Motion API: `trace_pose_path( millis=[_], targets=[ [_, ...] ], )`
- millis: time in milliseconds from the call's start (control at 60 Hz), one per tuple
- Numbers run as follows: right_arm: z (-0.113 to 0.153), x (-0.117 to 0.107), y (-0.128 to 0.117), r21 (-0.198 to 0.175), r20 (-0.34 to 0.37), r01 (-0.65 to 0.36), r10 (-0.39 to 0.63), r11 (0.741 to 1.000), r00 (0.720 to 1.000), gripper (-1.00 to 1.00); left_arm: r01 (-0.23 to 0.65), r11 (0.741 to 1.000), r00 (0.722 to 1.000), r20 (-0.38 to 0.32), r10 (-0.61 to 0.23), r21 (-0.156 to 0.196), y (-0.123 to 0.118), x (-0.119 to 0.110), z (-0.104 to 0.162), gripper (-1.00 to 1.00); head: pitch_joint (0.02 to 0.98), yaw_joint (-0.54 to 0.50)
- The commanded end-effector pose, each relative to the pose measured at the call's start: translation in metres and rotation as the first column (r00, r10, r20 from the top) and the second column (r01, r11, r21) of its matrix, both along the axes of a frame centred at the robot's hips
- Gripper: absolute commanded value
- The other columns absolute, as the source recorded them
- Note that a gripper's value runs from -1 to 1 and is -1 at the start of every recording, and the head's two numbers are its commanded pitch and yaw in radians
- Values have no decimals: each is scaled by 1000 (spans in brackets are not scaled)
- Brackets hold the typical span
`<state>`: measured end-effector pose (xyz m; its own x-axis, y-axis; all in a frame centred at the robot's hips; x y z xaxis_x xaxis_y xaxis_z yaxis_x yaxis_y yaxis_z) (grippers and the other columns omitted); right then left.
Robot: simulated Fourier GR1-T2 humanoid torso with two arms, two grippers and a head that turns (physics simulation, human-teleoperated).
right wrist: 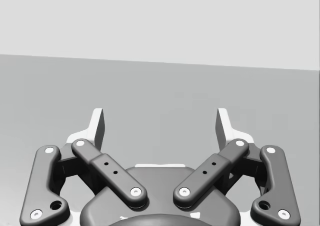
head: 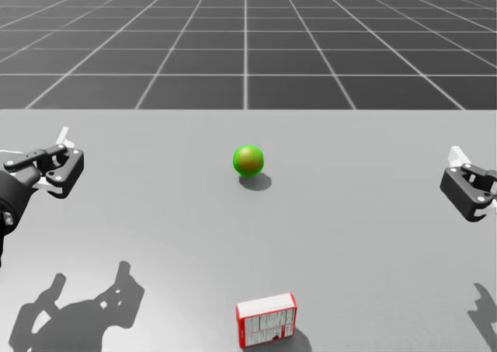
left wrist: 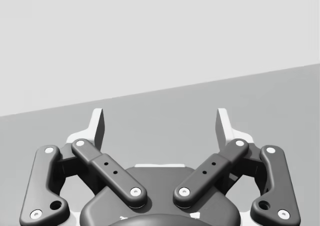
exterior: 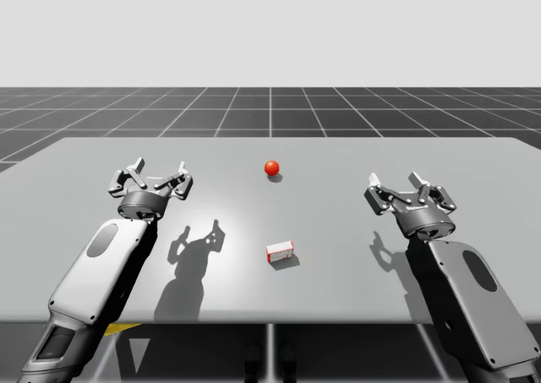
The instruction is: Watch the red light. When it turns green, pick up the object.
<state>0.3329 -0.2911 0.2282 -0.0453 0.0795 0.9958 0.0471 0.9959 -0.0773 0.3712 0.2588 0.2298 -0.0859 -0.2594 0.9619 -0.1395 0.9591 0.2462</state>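
The signal light is a small ball (exterior: 271, 167) at the table's far middle; it looks red in the high view, but the ball (head: 248, 159) is green with a reddish tinge in the head view. A small red-and-white box (exterior: 280, 251) lies on its side nearer me, in front of the ball (head: 266, 318). My left gripper (exterior: 156, 177) hovers open over the table's left part, far from the box. My right gripper (exterior: 412, 190) hovers open at the right. Both wrist views show the open fingers (left wrist: 98, 125) (right wrist: 98, 125) with nothing between them.
The grey table (exterior: 423, 155) is bare around the box and ball. Its front edge runs just behind my forearms. A dark gridded floor lies beyond the far edge. Both grippers (head: 64, 164) (head: 468, 182) sit at the sides of the head view.
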Motion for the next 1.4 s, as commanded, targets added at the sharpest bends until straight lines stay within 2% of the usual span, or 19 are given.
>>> trace_pose_path(
  millis=[17, 100, 567, 867, 933, 1033, 1100, 1133, 1200, 1283, 1400],
  targets=[
    [0, 0, 0, -1, 1, 1, -1, 1000, 1000, -1000, 0, 1000, 1000, 0, 0, 0, 0, 0, 0, -1000, 596, -8],
    [1, 0, -1, 0, 3, 1, -1, 1000, 1000, -1000, 2, 1000, 1000, -1, -2, -2, 0, 0, 0, -1000, 616, -10],
    [1, 0, 1, -10, 5, 2, -2, 1000, 1000, -1000, 7, 1000, 1000, -3, -7, -1, -1, 1, 1, -1000, 857, -33],
    [3, -2, 5, 1, -1, -9, 9, 1000, 1000, -1000, 9, 1000, 1000, -1, -9, 0, -1, 0, 2, -1000, 888, -41],
    [5, -4, 8, 13, -9, -22, 22, 1000, 1000, -1000, 9, 1000, 1000, 0, -9, -1, -1, 0, 2, -1000, 887, -45],
    [11, -15, 18, 27, -38, -46, 47, 999, 998, -1000, 8, 1000, 1000, 0, -8, -2, -2, -1, 2, -1000, 888, -45],
    [14, -26, 25, 18, -42, -54, 55, 998, 998, -1000, 8, 1000, 1000, -2, -8, -2, -2, -1, 2, -1000, 893, -45],
    [15, -31, 28, 43, -49, -76, 78, 996, 996, -1000, 8, 1000, 1000, -3, -8, -1, -2, -1, 2, -1000, 893, -46],
    [15, -47, 41, 23, -71, -75, 76, 997, 995, -1000, 10, 1000, 1000, -5, -10, -1, -3, 0, 1, -1000, 893, -49],
    [13, -67, 60, 74, -74, -101, 106, 992, 992, -1000, 11, 1000, 1000, -5, -11, -1, -3, 0, 1, -1000, 892, -48],
    [6, -89, 79, 106, -83, -152, 161, 983, 984, -1000, 12, 1000, 1000, -10, -12, 1, -3, 0, 0, -1000, 891, -45]
  ],
)
